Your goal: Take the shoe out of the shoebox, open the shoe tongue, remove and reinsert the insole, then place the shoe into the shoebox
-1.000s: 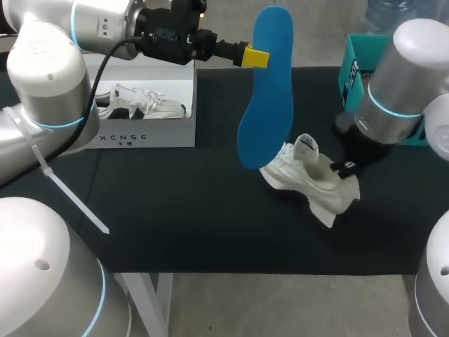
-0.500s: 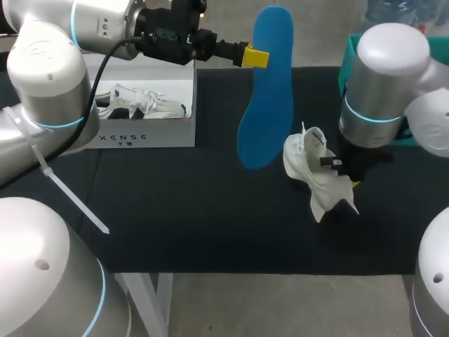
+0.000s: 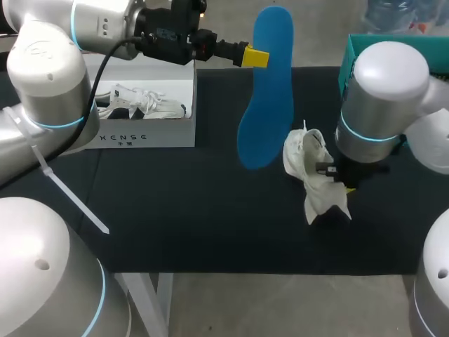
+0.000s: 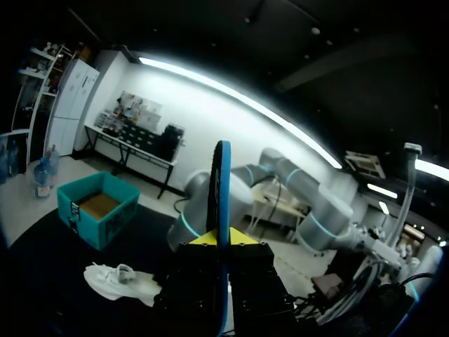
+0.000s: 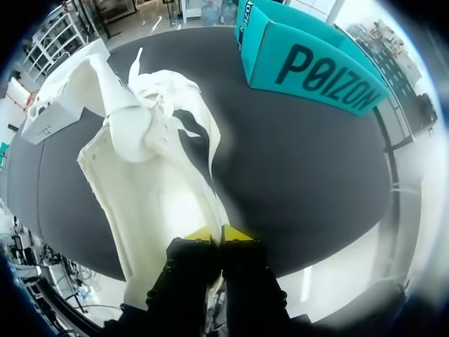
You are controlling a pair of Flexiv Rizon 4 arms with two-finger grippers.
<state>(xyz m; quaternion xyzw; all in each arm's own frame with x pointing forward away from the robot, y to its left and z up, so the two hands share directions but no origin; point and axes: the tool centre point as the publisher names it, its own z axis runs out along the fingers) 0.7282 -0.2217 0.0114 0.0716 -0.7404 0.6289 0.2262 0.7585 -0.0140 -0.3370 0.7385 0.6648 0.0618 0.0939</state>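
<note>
Up above the black table [image 3: 175, 210], clamped on a blue insole [image 3: 270, 98]: the left claw [image 3: 256, 57], yellow tips pressed to both faces near the upper half. Hangs upright and long-ways, lower end close beside the white shoe [image 3: 312, 175]; cannot tell whether touching it. From the left wrist, seen edge-on as a thin blue strip [image 4: 222, 189] rising straight out from between the fingers.

Further right, closed on the shoe: the right claw [image 5: 216, 235], fingers nearly together with only a thin part of the white upper between them. Stretches away ahead of those fingers, tongue and laces loose at the far end. From the head camera, stands tilted on end under the right arm, near the middle of the table, well apart from both boxes. Cannot tell whether resting on the cloth or lifted clear.

At the far left edge, an open white shoebox [image 3: 151, 130] with a second white shoe [image 3: 140, 102] lying inside. At the far right edge, a teal box [image 5: 309, 63], beyond the held shoe.
</note>
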